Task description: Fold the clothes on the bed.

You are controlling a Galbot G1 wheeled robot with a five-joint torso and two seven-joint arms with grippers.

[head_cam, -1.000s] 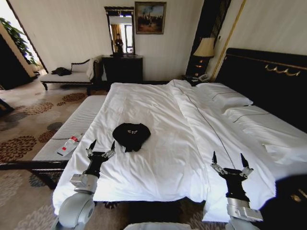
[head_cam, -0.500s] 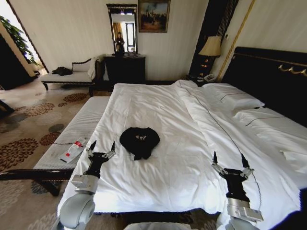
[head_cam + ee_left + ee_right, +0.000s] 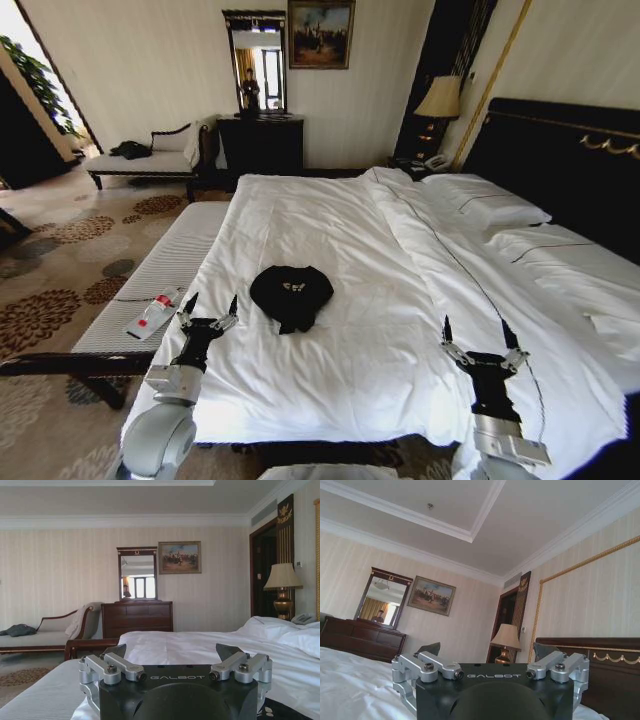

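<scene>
- Black T-shirt: lies bunched in a rounded heap on the white duvet of the bed, toward the robot's left half of the mattress and near the foot end. Small white lettering faces up. Nothing touches it.
- Left gripper: raised above the near left corner of the bed, just beside the shirt on its left but apart from it — fingers spread, nothing between them. The left wrist view shows the same spread fingers with empty space between.
- Right gripper: held over the near right part of the duvet, well apart from the shirt, fingers parted and empty; the right wrist view confirms the gap.
- Striped bench: stands along the bed's left side, carrying a small bottle — near the left gripper, not touched.
</scene>
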